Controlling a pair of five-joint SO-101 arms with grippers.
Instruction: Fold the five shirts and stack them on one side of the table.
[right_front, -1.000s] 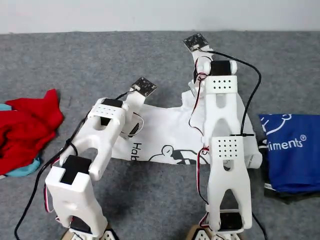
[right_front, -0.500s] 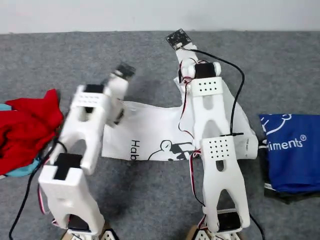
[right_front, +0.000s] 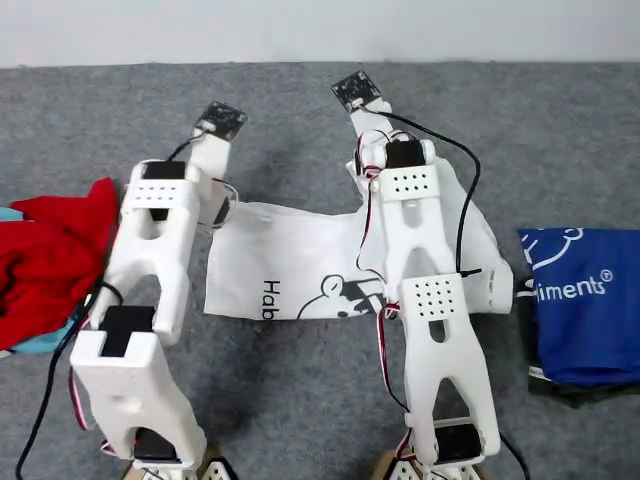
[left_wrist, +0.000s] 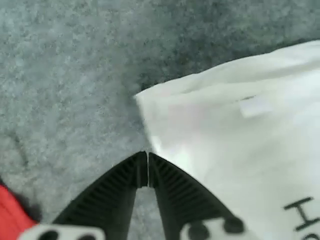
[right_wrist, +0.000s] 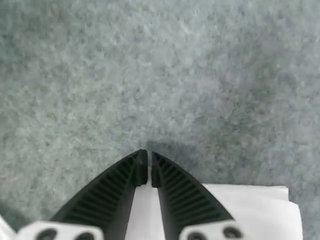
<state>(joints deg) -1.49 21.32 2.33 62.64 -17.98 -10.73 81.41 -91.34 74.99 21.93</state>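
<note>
Watching this from beside the desk: the white shirt is lying flat between the two arms with the print facing up, and its long axis is running side to side.

The left hand is sitting clenched right at the shirt's far left corner, tips just beside the cloth edge. I'm honestly not able to tell if any fabric is caught in there. The right hand is clenched too, sitting over the shirt's far edge toward the other end, with its tips poking past the cloth over bare grey surface.

So each arm is covering its own end, and I'm guessing any fold is going to mean pulling that far edge back toward the arm bases.

The folded blue shirt is lying at the right side, just beside the white one's right end, so things are looking a bit tight there. The crumpled red shirt is waiting on the left, with a teal one peeking out underneath. The right arm itself is hanging over the shirt's right half.
</note>
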